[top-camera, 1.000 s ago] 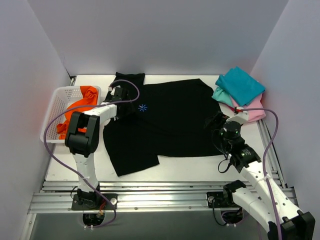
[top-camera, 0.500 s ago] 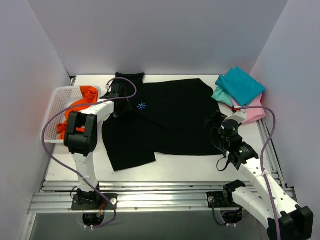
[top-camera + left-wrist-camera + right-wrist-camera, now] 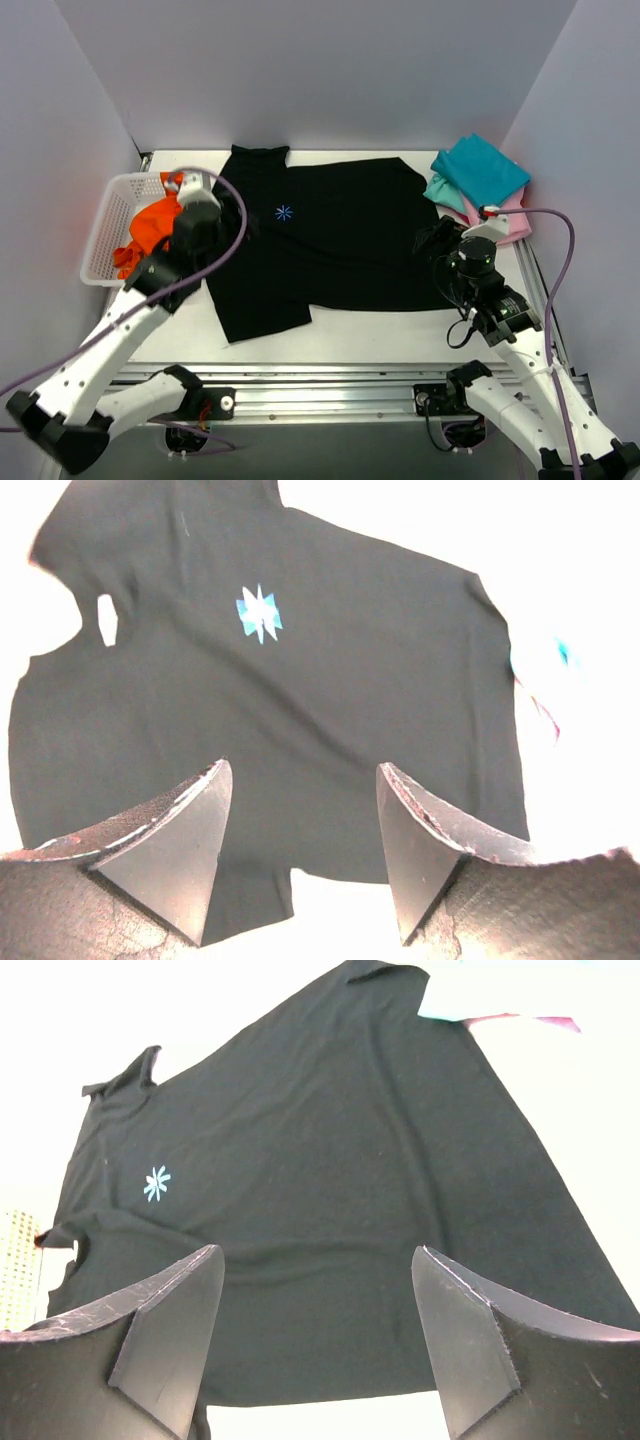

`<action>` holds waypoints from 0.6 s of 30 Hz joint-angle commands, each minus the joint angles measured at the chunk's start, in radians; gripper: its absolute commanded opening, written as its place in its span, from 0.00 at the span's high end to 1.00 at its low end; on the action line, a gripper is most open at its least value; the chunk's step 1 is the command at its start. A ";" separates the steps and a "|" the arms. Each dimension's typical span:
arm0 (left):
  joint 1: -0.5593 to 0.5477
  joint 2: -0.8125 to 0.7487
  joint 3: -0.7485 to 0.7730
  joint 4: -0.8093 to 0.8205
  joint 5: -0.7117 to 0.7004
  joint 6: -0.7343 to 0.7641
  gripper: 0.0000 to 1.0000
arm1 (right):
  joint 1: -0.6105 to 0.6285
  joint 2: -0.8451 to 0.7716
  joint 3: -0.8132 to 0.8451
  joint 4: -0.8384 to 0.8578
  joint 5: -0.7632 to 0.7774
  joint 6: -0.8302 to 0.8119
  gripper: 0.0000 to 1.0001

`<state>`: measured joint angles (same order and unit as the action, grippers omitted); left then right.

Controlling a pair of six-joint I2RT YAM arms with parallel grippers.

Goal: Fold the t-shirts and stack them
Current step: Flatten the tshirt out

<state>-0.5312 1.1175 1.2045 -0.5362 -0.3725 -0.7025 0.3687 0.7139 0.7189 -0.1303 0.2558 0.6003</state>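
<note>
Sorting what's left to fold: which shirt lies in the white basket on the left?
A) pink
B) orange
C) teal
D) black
B: the orange shirt lies bunched in the basket, while the teal shirt and pink shirt sit stacked at the far right.

Light: bright, even, from overhead
Shadows: few, soft and faint
Glare: table [image 3: 590, 780] washed out white in both wrist views
Detail: black shirt [image 3: 340, 240] folds barely readable
</note>
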 commanded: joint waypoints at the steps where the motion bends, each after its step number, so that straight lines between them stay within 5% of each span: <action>1: -0.110 -0.074 -0.190 -0.162 -0.072 -0.139 0.31 | 0.019 0.048 0.034 -0.109 -0.055 -0.004 0.28; 8: -0.294 -0.202 -0.517 -0.232 -0.097 -0.402 0.35 | 0.047 -0.076 -0.064 -0.118 -0.089 0.044 0.28; 18: -0.320 -0.298 -0.694 -0.274 -0.126 -0.499 0.37 | 0.068 -0.045 -0.081 -0.098 -0.086 0.055 0.28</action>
<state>-0.8455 0.8265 0.5072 -0.8070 -0.4538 -1.1454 0.4274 0.6510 0.6498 -0.2440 0.1696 0.6483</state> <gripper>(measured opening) 0.634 0.718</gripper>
